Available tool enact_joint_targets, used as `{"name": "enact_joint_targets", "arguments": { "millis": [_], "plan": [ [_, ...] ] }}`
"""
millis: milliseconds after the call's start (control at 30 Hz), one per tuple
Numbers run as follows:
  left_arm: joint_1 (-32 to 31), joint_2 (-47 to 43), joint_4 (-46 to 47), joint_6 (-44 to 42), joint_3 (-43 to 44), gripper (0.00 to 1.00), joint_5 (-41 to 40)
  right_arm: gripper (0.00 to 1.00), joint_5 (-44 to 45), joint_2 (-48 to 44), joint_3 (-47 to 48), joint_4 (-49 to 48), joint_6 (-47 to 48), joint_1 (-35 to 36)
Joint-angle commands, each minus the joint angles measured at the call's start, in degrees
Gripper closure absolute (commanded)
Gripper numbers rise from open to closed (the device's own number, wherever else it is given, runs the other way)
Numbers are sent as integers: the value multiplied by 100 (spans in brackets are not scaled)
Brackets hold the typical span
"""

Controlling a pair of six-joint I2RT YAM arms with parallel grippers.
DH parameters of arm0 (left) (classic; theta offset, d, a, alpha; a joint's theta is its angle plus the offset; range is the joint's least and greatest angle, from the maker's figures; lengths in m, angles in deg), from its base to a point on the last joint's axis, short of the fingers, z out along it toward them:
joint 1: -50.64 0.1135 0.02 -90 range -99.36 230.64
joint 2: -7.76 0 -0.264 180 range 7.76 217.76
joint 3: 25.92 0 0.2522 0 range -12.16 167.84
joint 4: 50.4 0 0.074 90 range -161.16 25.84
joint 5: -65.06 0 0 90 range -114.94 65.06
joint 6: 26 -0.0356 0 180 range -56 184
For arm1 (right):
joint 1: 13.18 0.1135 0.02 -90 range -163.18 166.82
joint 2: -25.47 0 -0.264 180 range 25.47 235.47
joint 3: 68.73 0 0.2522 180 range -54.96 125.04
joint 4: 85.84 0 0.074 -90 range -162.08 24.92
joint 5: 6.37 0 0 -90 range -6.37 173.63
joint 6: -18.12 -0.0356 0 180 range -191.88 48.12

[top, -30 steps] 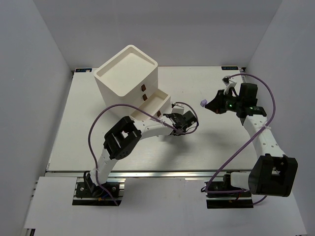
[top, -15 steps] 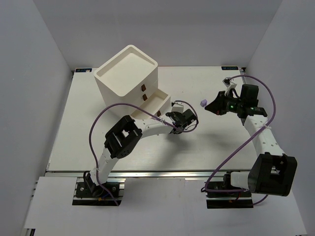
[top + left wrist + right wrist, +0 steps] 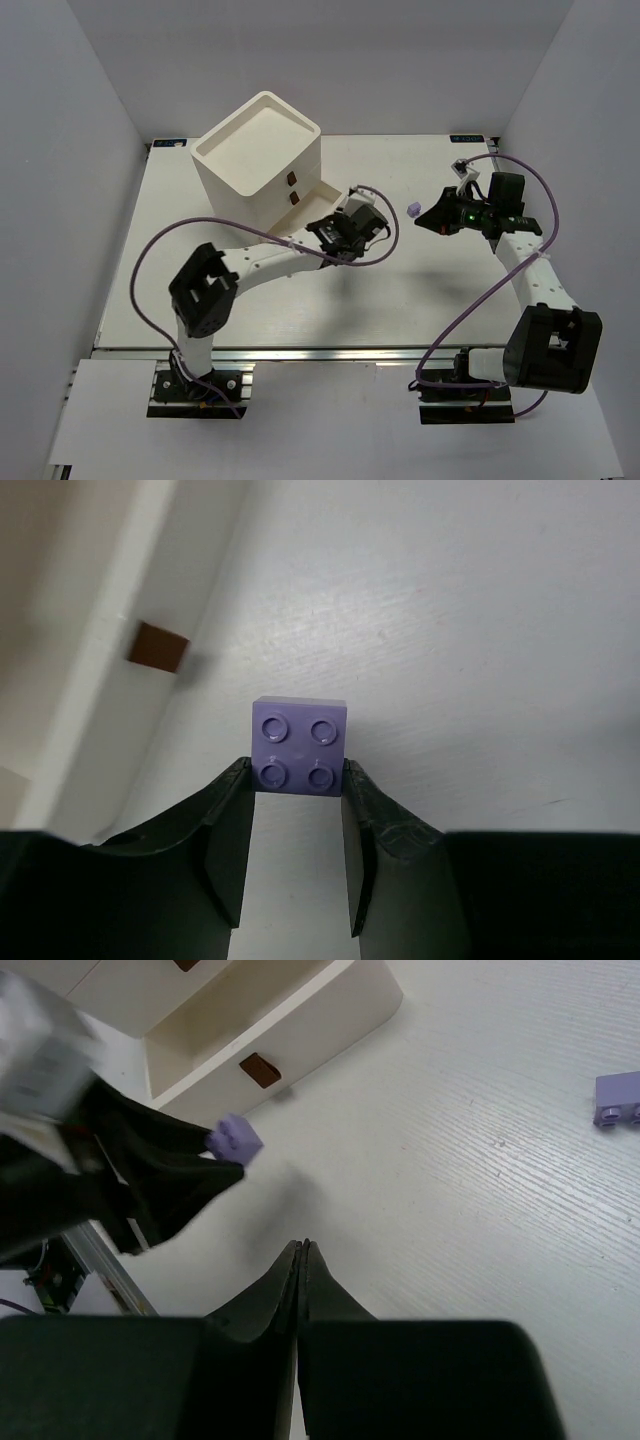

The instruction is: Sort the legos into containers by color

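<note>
A pale purple four-stud lego (image 3: 300,747) sits gripped in the left hand (image 3: 298,783). Another purple lego (image 3: 413,209) lies on the tabletop (image 3: 400,160), 3 o'clock of the white cabinet's (image 3: 258,150) pulled-out bottom drawer (image 3: 318,192).

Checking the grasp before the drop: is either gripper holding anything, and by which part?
The left gripper pinches a purple lego by two opposite sides, at the very fingertips. The right gripper is shut on nothing.
</note>
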Motion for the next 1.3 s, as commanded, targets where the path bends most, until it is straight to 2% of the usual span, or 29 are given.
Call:
{"name": "enact_joint_targets", "arguments": {
  "millis": [0,100,233,467,500,533,600,633,733,867,933,967,1033,1067,1100,1133,1167,1200,1267],
  "plan": [
    [208,-926,-97,-586,110,93,-354,99,-254,56,-38,30,75,-23],
    [462,-1128,-352,-780,163,93,-477,97,-386,126,-29,91,321,-6],
    [796,-1146,-625,-947,233,93,-627,83,-527,240,50,241,550,3],
    [1297,-857,-705,-1097,312,87,-645,69,-553,293,24,267,708,21],
    [1368,-778,-714,-1106,321,75,-610,66,-553,302,32,284,725,21],
    [1368,-751,-696,-1097,347,69,-592,59,-553,345,33,293,752,38],
    [1482,-690,-670,-1088,365,60,-496,52,-562,381,76,354,839,47],
    [1482,-680,-661,-1088,365,47,-469,44,-553,433,85,381,875,56],
    [1535,-671,-617,-1071,356,36,-381,33,-475,486,120,434,963,74],
    [1588,-741,-643,-1071,348,32,-328,28,-80,478,164,399,1024,100],
    [1588,-899,-644,-1062,269,33,-258,26,402,460,173,294,1033,144],
    [1588,-987,-635,-1045,216,37,-214,26,596,460,199,267,1033,187],
    [1588,-1494,-547,-1053,15,55,222,25,1088,513,278,127,1094,223],
    [1588,-1741,-364,-1132,-143,78,469,25,1612,548,313,57,1156,275],
    [1588,-2013,-232,-1185,-580,85,733,25,1861,705,357,4,1226,276],
    [1588,-2321,-109,-1255,-854,89,1397,26,2081,811,488,-84,1348,293],
    [1588,-3011,197,-1342,-1144,89,1716,25,2301,942,594,-85,1428,302],
    [1588,-3357,357,-1500,-1756,85,1972,25,2555,1222,708,-76,1498,293],
    [1588,-4078,603,-1571,-2313,62,2507,24,2742,1531,1006,-49,1639,311]
  ]
}}
